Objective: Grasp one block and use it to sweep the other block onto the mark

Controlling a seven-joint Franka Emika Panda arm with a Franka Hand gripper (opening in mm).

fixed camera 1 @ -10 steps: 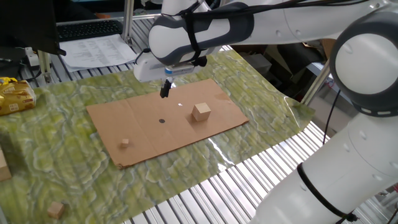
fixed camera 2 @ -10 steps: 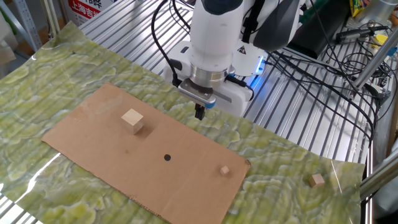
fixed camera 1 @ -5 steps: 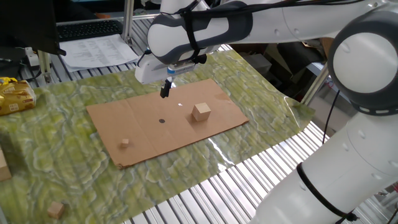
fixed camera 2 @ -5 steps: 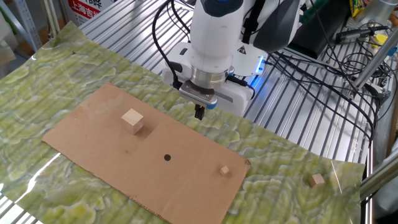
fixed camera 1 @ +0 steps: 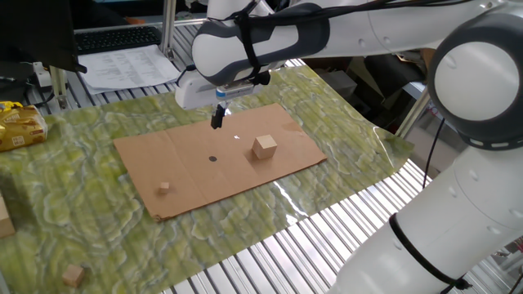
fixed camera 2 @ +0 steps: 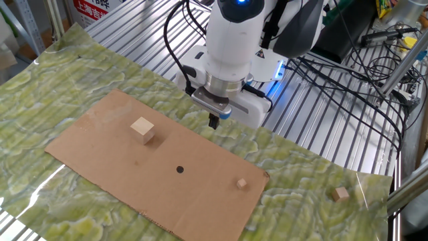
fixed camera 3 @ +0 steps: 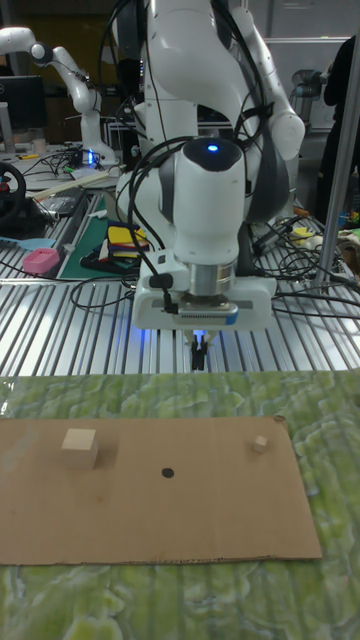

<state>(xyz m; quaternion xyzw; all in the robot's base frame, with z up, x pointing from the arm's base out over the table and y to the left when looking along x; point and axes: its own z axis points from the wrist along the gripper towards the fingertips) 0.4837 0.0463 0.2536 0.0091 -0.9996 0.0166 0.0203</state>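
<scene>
The largest tan cube, the one block (fixed camera 1: 264, 147) (fixed camera 2: 142, 129) (fixed camera 3: 80, 447), rests on the brown cardboard (fixed camera 1: 188, 180) toward one end. The tiny cube, the other block (fixed camera 1: 164, 188) (fixed camera 2: 241, 183) (fixed camera 3: 260, 443), lies near the opposite end. Between them is the black dot, the mark (fixed camera 1: 213, 158) (fixed camera 2: 180, 169) (fixed camera 3: 167, 473). My gripper (fixed camera 1: 217, 120) (fixed camera 2: 214, 122) (fixed camera 3: 201, 358) hangs above the cardboard's far edge, apart from both cubes, its thin dark fingers shut with nothing between them.
A mid-sized tan cube (fixed camera 1: 74, 274) (fixed camera 2: 342, 194) lies off the cardboard on the green mat (fixed camera 1: 73, 204). A yellow packet (fixed camera 1: 16, 126) and papers (fixed camera 1: 131, 65) sit at the left edge. Cables (fixed camera 2: 348, 73) run over the slatted metal table behind the arm.
</scene>
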